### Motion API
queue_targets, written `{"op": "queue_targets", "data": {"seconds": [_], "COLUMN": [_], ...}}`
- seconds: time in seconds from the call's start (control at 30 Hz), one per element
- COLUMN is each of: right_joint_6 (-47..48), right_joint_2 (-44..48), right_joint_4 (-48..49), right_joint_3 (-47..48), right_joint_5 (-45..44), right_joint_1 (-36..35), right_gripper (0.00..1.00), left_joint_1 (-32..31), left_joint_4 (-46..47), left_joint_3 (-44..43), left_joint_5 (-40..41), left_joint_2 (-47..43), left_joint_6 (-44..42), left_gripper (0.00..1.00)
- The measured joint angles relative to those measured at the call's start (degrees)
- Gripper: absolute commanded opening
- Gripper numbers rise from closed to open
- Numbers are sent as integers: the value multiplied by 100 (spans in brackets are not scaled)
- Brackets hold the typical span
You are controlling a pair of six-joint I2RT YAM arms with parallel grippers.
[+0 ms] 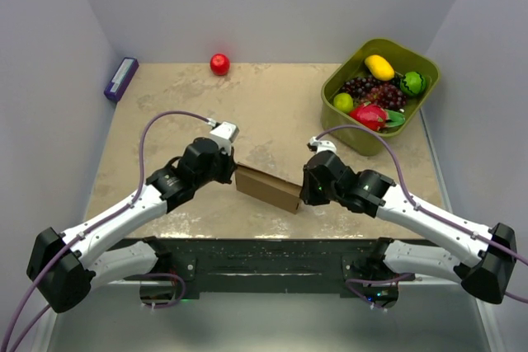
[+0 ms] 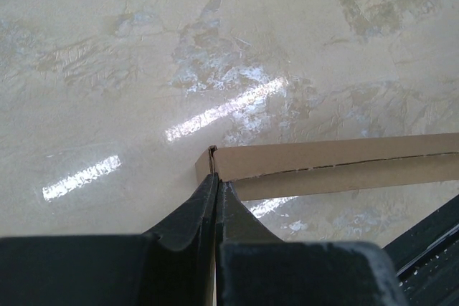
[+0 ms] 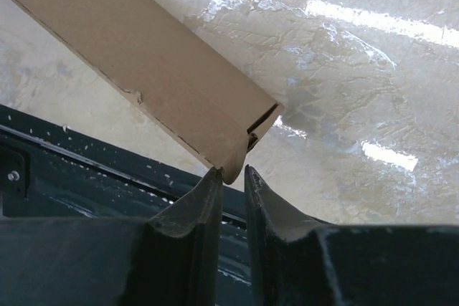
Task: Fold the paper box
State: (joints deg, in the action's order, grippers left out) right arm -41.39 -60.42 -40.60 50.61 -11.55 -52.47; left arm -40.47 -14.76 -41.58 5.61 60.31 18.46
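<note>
paper box (image 1: pixel 268 190): brown cardboard folded flat into a long narrow strip, at the front half of the desk (image 1: pixel 272 113). It slants, with its left end farther back than its right end. Whether it rests on the desk or is held just above it cannot be told.
left jaws: clenched on the corner at the paper box's left end. In the left wrist view the two tips press together and the cardboard edge runs in between them.
right jaws: at the corner of the paper box's right end, released, with a narrow slit between the tips. The corner sits at the mouth of the slit with a gap showing beside it.
left arm (image 1: pixel 124 212): reaches to the paper box from its near left.
right arm (image 1: pixel 412 204): reaches to the paper box from its near right.
desk: pale, mottled and glossy, with streaks of reflected light beyond the paper box.
green bin (image 1: pixel 373 144): beyond the paper box to the right and well apart from it, holding mixed fruit.
red ball (image 1: pixel 219 64): far behind the paper box, slightly left, by the back wall.
purple object (image 1: pixel 120 79): far behind the paper box to the left, against the side wall.
</note>
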Motion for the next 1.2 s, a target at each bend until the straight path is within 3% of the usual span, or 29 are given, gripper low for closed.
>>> {"op": "queue_targets", "data": {"seconds": [0.2,0.47,0.57,0.83,1.2], "right_joint_6": [-105,-181,-201,-221,-313], "right_joint_2": [85,125,127,278,284], "right_joint_4": [114,133,111,66,81], "right_joint_3": [-85,-109,-109,-107,-107], "right_joint_5": [-57,-105,-153,-363,-400], "right_joint_1": [0,0,0,0,0], "right_gripper": [14,30,31,15,4], "left_joint_1": [-72,-157,-179,-219,-317], "left_joint_4": [0,2,2,4,39], "left_joint_3": [0,0,0,0,-22], "left_joint_5": [83,186,205,227,319], "left_joint_2": [0,7,11,13,76], "left_joint_6": [-4,-24,-37,-66,-168], "left_gripper": [0,0,0,0,0]}}
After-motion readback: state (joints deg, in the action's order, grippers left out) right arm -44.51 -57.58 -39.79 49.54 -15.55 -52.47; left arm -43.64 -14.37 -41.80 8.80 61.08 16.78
